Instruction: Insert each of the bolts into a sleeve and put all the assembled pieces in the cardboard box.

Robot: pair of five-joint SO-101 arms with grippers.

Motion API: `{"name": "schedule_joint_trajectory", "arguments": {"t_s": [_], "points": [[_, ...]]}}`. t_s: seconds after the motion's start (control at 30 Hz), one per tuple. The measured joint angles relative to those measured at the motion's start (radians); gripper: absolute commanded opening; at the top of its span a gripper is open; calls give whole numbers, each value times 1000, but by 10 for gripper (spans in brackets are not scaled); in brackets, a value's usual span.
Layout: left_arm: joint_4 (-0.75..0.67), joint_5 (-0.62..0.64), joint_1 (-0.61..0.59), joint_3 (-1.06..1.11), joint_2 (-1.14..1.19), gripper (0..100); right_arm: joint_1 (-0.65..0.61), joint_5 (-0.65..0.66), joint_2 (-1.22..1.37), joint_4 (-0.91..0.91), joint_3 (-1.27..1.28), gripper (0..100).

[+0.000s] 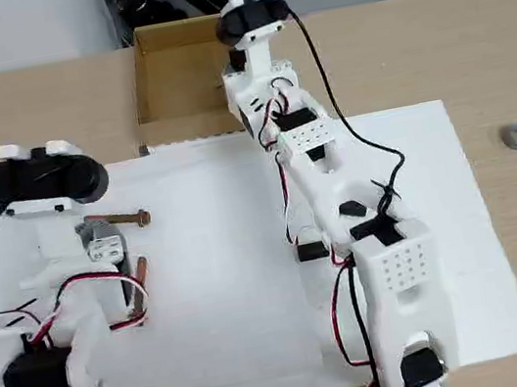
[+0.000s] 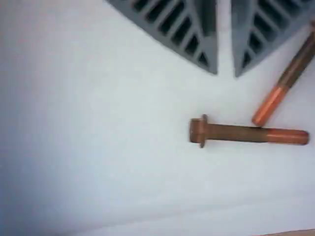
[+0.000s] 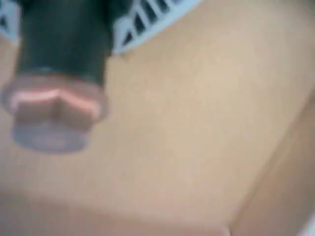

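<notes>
Judging progress: one assembled piece (image 3: 59, 73) hangs over the cardboard box (image 1: 176, 83) floor, clamped in the right gripper (image 3: 81, 24), not yet let go. Two bare bolts (image 2: 246, 133) (image 2: 290, 78) lie near each other on the white sheet (image 1: 233, 277), close to the left gripper (image 2: 225, 69). Its ribbed grey fingers (image 2: 182, 29) stand slightly apart, holding nothing. Both bolts likely need sleeving and boxing.

Materials:
- Assembled piece: smooth dark cylindrical sleeve (image 3: 64, 39), coppery flanged hex head (image 3: 54, 105) protruding.
- Loose bolts: dull brown shanks, brighter copper ends.
- Box: matte tan card.

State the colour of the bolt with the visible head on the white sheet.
Copper-brown metal bolt, best seen in the left wrist view.
</notes>
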Motion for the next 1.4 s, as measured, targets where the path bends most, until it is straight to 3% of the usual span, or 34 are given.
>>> {"name": "schedule_joint_trajectory", "arguments": {"t_s": [0.43,0.6,0.9,1.1,1.4], "points": [[0,-15,-18,0,0,7,0,0,6,-2,-28,161],[0,-15,-18,0,0,110,0,-35,-23,31,-28,160],[0,-15,-21,0,63,137,0,-95,-342,391,-28,161],[8,-15,-115,-60,353,137,0,-101,-545,687,-28,160],[195,-81,-146,-373,818,137,0,-180,-761,1054,-28,159]]}}
